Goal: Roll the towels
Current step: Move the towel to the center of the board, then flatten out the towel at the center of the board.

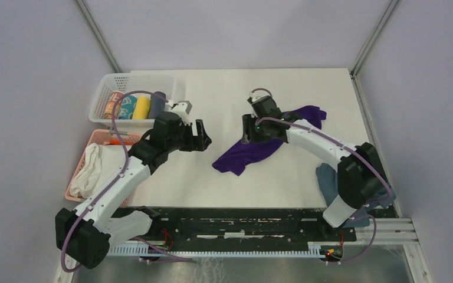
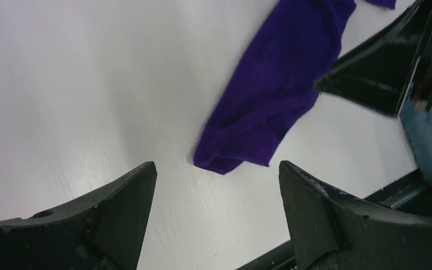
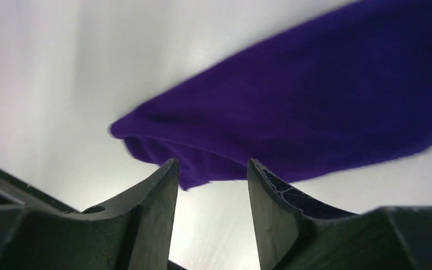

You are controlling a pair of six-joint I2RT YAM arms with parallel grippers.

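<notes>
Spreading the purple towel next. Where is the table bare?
Bare: far strip of table from white basket to right wall; near-centre patch between left arm and purple towel. Crowded: pink basket on the left, grey towel near right.

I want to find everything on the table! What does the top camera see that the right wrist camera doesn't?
Only the top camera shows the white basket of rolled towels, the pink basket holding a white cloth, the grey-blue towel by the right arm's base, and the left gripper. Only the right wrist camera shows, close up, the gap between the fingers of the right gripper. Both show the purple towel lying unrolled on the white table.
</notes>
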